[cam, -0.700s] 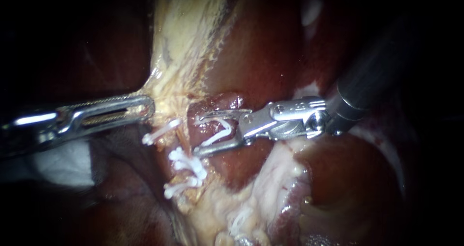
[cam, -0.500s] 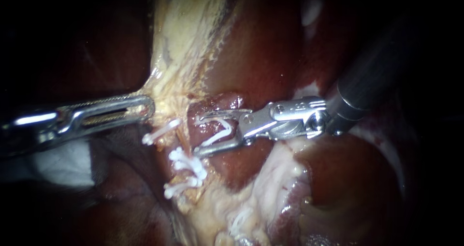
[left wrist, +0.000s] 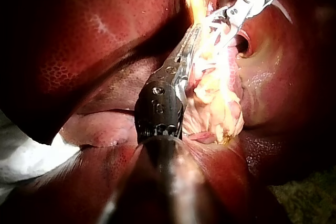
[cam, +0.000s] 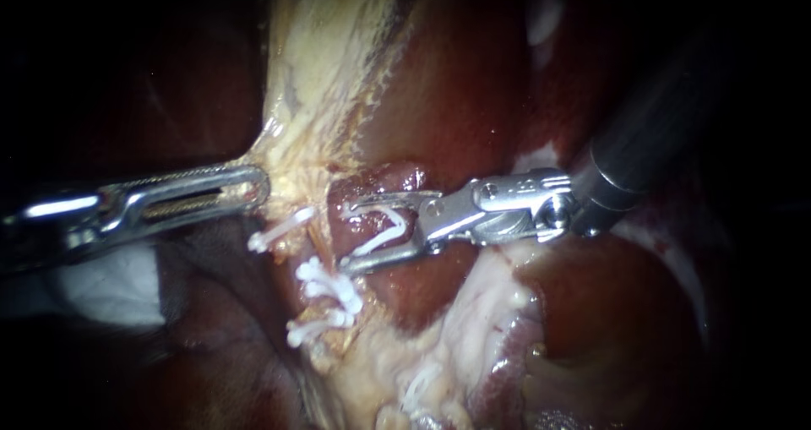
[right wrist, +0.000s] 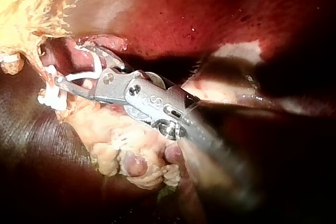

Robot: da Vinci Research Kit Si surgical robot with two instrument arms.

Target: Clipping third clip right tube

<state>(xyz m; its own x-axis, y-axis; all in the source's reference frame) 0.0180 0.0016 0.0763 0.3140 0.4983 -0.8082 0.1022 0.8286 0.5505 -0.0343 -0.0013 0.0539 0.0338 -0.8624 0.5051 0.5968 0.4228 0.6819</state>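
Nothing has moved vs. earlier frames; both instruments hold pos. Liver fills the background. Left instrument: jaws together, clamped on the edge of pale fatty tissue, which tents toward them. Right instrument: jaws apart, carrying an open white clip btwn them, tips just right of the reddish right tube. Closed clips sit just beside, on the pale strand

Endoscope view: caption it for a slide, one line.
The right instrument carries an open white clip in its jaws beside a tube; left instrument grips pale tissue.
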